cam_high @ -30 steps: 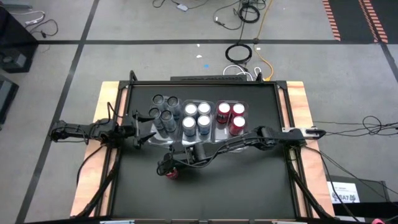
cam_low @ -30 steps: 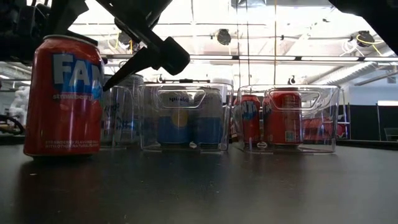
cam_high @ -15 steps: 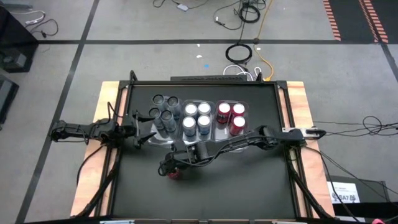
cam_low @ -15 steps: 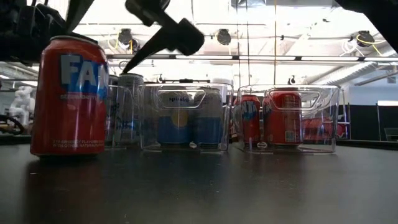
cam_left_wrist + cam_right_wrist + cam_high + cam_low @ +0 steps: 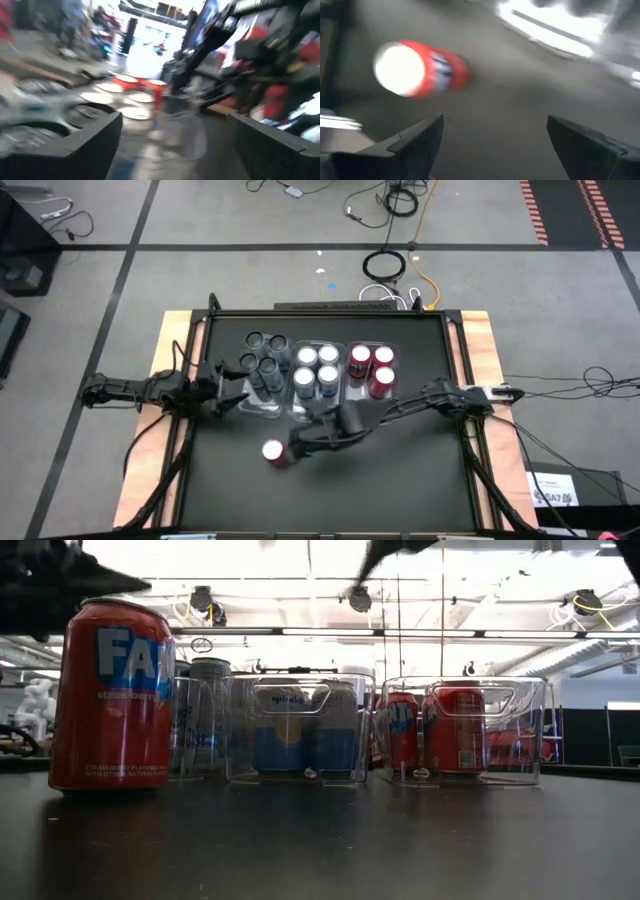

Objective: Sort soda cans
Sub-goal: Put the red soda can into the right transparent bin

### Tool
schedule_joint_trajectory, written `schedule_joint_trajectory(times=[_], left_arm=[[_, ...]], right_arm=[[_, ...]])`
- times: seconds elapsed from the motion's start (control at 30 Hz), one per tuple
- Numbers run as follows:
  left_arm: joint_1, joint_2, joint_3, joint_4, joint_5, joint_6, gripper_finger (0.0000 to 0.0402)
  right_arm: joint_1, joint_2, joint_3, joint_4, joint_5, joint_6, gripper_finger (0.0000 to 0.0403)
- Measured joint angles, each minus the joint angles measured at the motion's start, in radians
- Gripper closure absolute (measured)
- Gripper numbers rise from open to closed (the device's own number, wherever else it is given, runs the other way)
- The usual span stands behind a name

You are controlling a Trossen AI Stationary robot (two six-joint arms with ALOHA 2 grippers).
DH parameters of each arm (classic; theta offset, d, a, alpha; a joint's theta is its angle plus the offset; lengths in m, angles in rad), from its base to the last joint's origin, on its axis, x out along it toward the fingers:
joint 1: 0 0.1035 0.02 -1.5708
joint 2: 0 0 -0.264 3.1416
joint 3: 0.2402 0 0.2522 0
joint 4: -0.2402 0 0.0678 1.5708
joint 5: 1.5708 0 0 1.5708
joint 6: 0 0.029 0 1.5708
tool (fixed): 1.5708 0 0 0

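One red soda can (image 5: 273, 452) stands upright and alone on the dark table, near its middle-left; it looms large in the low view (image 5: 110, 695) and shows in the right wrist view (image 5: 417, 67). My right gripper (image 5: 300, 444) (image 5: 492, 130) hovers open just to the right of it, touching nothing. My left gripper (image 5: 238, 398) (image 5: 172, 127) waits open beside the near-left corner of the bins. The dark grey cans (image 5: 262, 358), blue-silver cans (image 5: 316, 370) and other red cans (image 5: 372, 370) stand upright in three clear bins.
Three clear plastic bins sit side by side at the table's far middle: grey cans (image 5: 200, 725), blue-silver cans (image 5: 295, 730), red cans (image 5: 465, 730). Bare dark table surface (image 5: 400, 470) lies near and to the right. Wooden side strips (image 5: 485, 350) flank the table.
My right gripper has pulled away from over the red can, going up and toward the table's right. The can stays upright on the table and its silvery top now shows in the high view.
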State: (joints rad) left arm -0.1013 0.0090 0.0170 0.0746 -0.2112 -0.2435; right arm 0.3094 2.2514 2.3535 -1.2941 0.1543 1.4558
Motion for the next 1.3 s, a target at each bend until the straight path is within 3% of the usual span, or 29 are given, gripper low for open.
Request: schedule_joint_trajectory(times=[0.13, 0.2, 0.33, 0.5, 0.7, 0.97, 1.13, 1.3], left_arm=[[0.0, 0.0, 0.0, 0.013, 0.035, -0.302, 0.0036], [0.0, 0.0, 0.0, 0.001, 0.034, -0.414, 0.0036], [0.0, 0.021, 0.047, -0.108, 0.026, -0.424, 0.0036], [0.0, 0.124, 0.244, -0.218, -0.04, -0.31, 0.0036], [0.0, 0.367, 0.555, -0.421, -0.118, -0.208, 0.0036], [-0.106, 0.788, 0.901, -0.839, -0.016, -0.06, 0.0036], [-0.244, 0.992, 1.05, -1.105, -0.003, -0.198, 0.0036], [-0.446, 1.133, 1.048, -1.153, -0.011, -0.344, 0.0036]], right_arm=[[0.054, -0.052, 0.002, -0.252, 0.009, 0.059, 0.0055], [0.088, -0.071, -0.012, -0.281, 0.03, 0.067, 0.0055], [0.149, -0.111, -0.096, -0.278, 0.06, 0.042, 0.0055], [0.218, -0.157, -0.291, -0.249, 0.043, 0.078, 0.0055], [0.284, -0.224, -0.559, -0.154, -0.044, 0.129, 0.0055], [0.305, -0.309, -0.84, 0.203, -0.059, 0.111, 0.0055], [0.306, -0.318, -0.89, 0.265, -0.056, 0.088, 0.0055], [0.306, -0.316, -0.89, 0.267, -0.051, 0.067, 0.0055]])
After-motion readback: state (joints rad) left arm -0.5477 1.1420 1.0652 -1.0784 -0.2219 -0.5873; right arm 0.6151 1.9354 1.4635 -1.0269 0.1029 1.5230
